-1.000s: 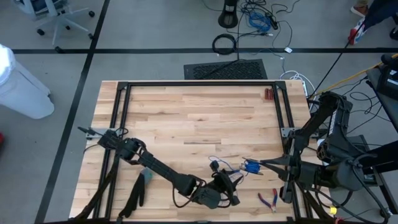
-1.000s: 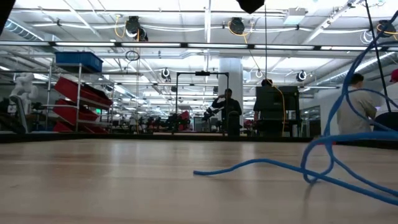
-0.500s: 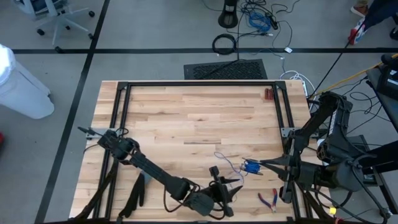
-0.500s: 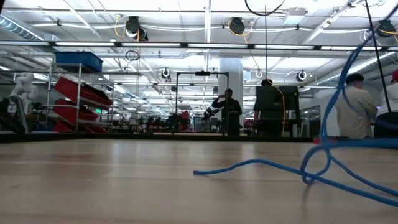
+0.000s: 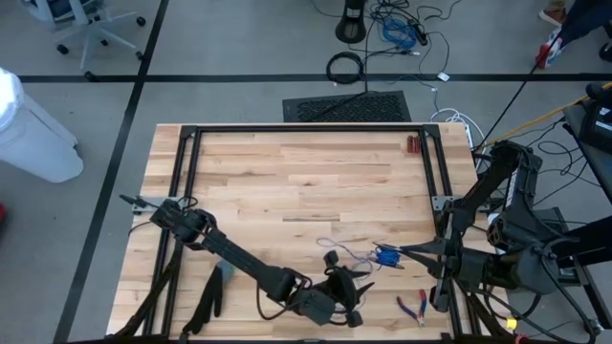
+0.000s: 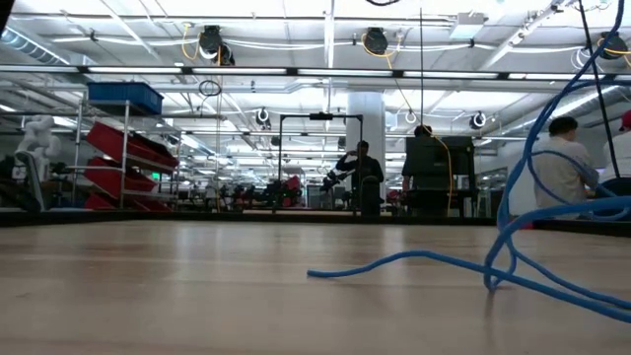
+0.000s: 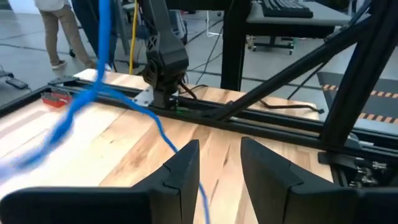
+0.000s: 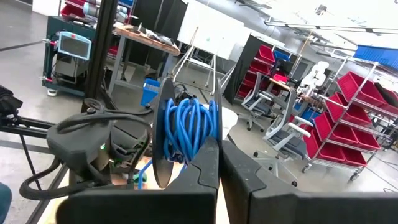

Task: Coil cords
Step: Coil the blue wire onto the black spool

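Right gripper [image 5: 405,252], fingers pressed fully together, pinches the wound blue bundle of the cord [image 5: 386,255] at the near-right part of the table [image 5: 287,182]; in the right wrist view the bundle [image 8: 186,127] sits as tight loops directly ahead of the closed fingers [image 8: 205,168], beside a dark round disc edge. From the bundle a loose blue strand trails leftward across the wood in small loops toward the left gripper [image 5: 346,287], which is raised well above the wood near the table's front edge, just left of the bundle. The left wrist view shows its two dark fingers [image 7: 180,171] standing partly apart with the strand [image 7: 155,127] running down between them; whether they actually press the strand cannot be told. In the low view the strand [image 6: 414,261] lies along the tabletop and rises in a tall loop at the right. Red-handled pliers [image 5: 414,307] rest on the wood near the right gripper, apart from the cord. Beyond the table, the low view shows people standing in the room [image 6: 360,177].
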